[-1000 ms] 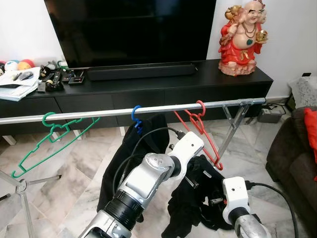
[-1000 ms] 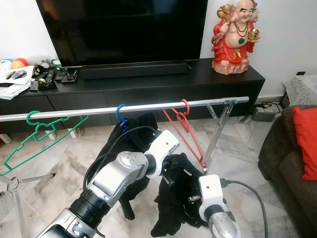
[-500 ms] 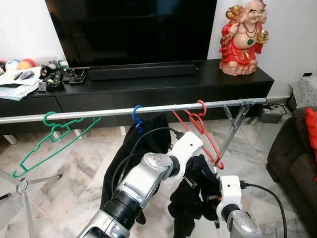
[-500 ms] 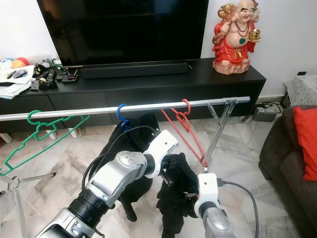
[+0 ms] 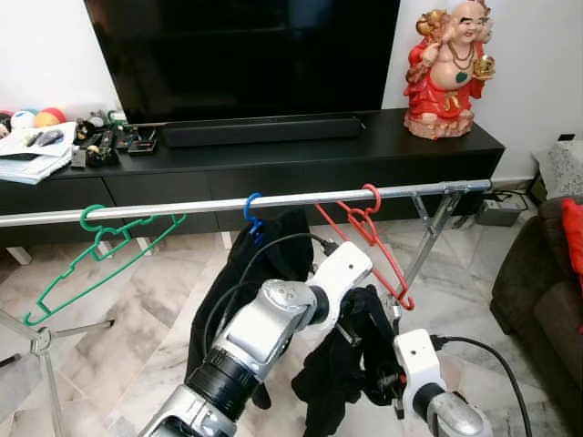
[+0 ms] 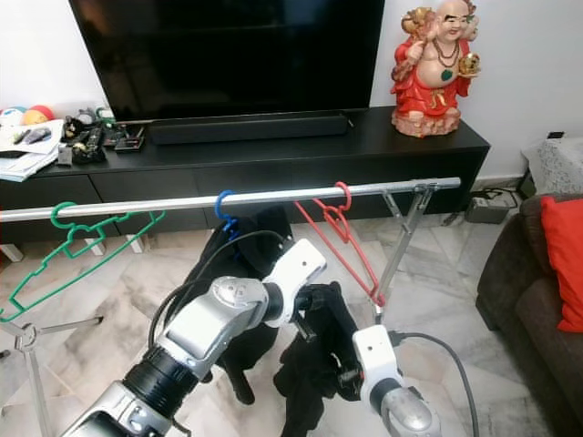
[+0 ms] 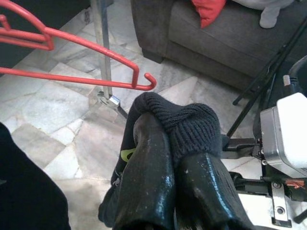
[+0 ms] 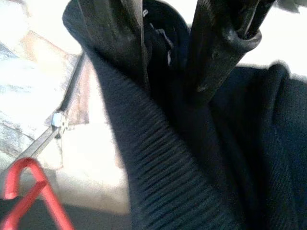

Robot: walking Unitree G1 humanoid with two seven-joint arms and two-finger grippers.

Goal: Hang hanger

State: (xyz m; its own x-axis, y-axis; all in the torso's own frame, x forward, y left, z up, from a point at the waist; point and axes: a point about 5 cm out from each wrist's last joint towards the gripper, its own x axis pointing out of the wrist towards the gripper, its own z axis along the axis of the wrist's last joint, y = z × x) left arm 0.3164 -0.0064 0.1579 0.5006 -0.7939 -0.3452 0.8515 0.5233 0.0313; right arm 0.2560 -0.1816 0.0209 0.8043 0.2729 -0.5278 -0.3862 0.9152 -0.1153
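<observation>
Since a second ago, right gripper [image 8: 168,72] drawn in closer to the left one, black knit garment [image 5: 351,364] now bunched more tightly between the two. Red hanger [image 5: 369,232] hooked on the silver rail [image 5: 301,198], right of centre, tilted so its lower arm slopes down to the right toward the rail's leg (hook end seen just above the garment in the left wrist view). Garment hanging below and slightly near of that hanger, apart from it. Left gripper [image 7: 175,158] clamped narrow on a ribbed fold of the garment, fingers [image 7: 148,172] side by side with cloth bulging over the tips. Right gripper pressed into the same garment from the near right, its two fingers [image 8: 211,57] parted slightly with dark knit cloth between them. Blue hanger [image 5: 252,218] hooked on the rail at centre, carrying another black garment [image 5: 232,300]. Green hanger [image 5: 96,250] hooked far left on the rail, bare. Beyond the rail, black TV console [image 5: 273,155] with a television [image 5: 246,55] and a red figurine [image 5: 451,68] at its right end. Grey sofa [image 5: 542,282] with a red cushion [image 5: 572,232] at the right edge.
</observation>
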